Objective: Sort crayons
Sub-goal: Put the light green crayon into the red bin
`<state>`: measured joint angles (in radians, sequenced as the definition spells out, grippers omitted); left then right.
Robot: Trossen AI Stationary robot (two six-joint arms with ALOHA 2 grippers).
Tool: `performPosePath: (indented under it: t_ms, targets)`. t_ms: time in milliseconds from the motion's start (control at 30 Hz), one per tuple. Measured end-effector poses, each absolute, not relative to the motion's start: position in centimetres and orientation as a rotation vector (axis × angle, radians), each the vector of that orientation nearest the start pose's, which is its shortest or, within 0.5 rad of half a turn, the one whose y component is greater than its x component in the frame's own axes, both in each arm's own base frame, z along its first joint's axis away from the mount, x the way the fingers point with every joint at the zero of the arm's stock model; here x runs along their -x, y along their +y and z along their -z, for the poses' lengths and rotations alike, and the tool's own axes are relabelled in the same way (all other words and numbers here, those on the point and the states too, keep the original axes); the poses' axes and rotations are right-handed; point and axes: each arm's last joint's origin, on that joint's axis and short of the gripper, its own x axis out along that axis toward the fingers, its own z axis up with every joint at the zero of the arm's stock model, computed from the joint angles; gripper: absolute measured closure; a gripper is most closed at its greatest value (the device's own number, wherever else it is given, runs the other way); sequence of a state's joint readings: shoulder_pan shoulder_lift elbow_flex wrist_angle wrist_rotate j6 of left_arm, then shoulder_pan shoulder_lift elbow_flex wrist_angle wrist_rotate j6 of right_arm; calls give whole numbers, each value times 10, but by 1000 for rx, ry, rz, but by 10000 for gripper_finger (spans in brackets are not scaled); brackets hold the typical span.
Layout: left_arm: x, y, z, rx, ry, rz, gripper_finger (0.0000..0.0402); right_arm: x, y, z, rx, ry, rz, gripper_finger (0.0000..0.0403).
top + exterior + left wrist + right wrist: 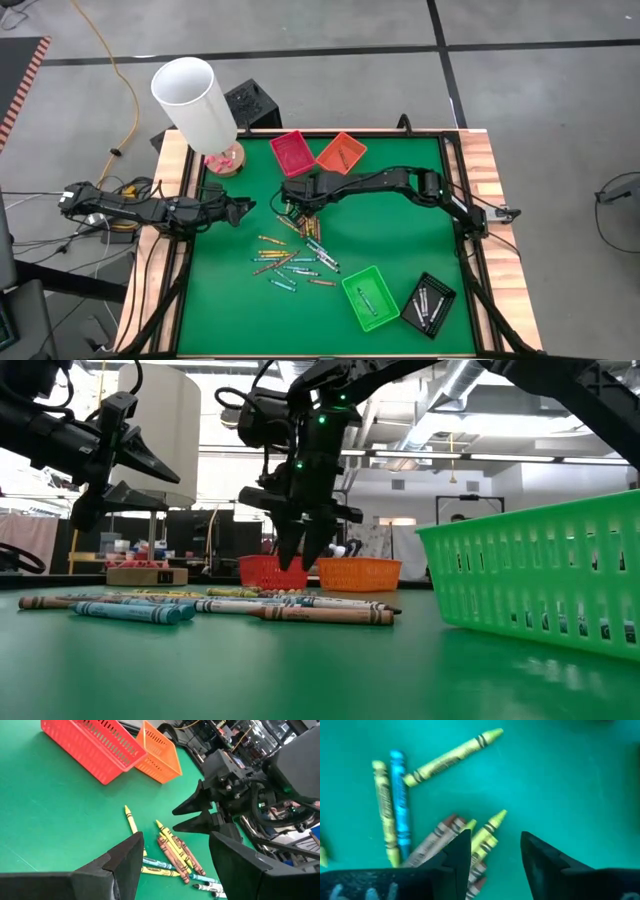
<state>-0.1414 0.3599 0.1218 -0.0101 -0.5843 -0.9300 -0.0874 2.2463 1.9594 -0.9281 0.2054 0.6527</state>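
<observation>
At tabletop centre: most crayons (295, 262) unsorted.
Trays, 1 and 5 o'clock: few crayons inside.
Right gripper (289, 192): jaws parted, empty, over pile.
Left gripper (243, 208): jaws parted, empty, at 9 o'clock.

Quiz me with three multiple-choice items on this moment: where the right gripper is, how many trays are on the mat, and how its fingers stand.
1. The right gripper is
A. over the loose crayons
B. inside the green tray
C. beside the white tube

2. Trays on the green mat:
A. two
B. four
C. six

3. The right gripper's fingers are
A. shut on a crayon
B. apart, holding nothing
C. out of sight

Answers:
1 A, it hangs above the far end of the pile.
2 B, red, orange, green, black.
3 B, the wrist view shows no crayon gripped between them.
</observation>
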Motion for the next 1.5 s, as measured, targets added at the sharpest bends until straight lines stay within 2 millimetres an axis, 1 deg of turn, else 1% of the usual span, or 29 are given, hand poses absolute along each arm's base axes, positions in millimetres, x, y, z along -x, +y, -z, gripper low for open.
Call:
performPosePath:
  t_ms: [233, 467, 700, 833, 933, 1433, 1500]
  targets:
    - [-115, 0, -174, 823, 11, -513, 186, -472, -48, -204, -501, 1035, 637, 240]
    - [-115, 0, -174, 823, 12, -512, 186, -466, -47, -184, -514, 1076, 663, 242]
    - [-115, 0, -174, 823, 12, -513, 186, -464, -47, -179, -518, 1083, 669, 242]
    - [-115, 0, -174, 823, 12, -512, 186, -461, -46, -173, -556, 1089, 696, 248]
    - [-115, 0, -174, 824, 12, -512, 186, -459, -46, -170, -561, 1102, 694, 264]
    - [-115, 0, -174, 830, 11, -511, 186, -461, -46, -169, -554, 1084, 694, 389]
    - [-115, 0, -174, 830, 11, -511, 186, -461, -46, -169, -546, 1083, 692, 397]
